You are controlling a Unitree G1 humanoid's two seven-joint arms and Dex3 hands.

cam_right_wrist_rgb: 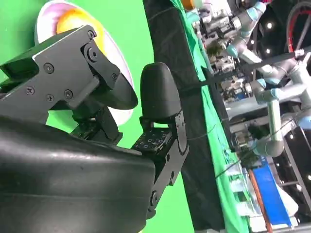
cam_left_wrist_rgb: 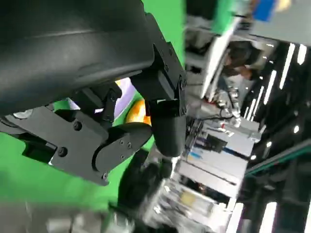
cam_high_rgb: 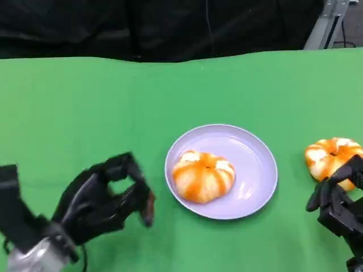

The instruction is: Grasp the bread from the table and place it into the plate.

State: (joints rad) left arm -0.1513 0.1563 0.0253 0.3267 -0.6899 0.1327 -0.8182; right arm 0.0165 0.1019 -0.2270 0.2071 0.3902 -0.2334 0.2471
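The left hand (cam_high_rgb: 108,195), empty with fingers loosely apart, hovers left of the plate (cam_high_rgb: 258,153). The right hand (cam_high_rgb: 340,198), empty and nearly closed, touches a bread (cam_high_rgb: 329,157) right of the plate. Another bread (cam_high_rgb: 203,175) lies in the plate.

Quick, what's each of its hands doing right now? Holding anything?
Left hand: holding nothing, fingers curled but apart, beside the plate.
Right hand: holding nothing, nearly closed, just next to the bread on the table.

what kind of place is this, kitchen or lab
Most likely a robotics lab, not a kitchen. The table wears a plain green cloth, other robot arms stand in the background, and shelves of equipment sit under strip lights.
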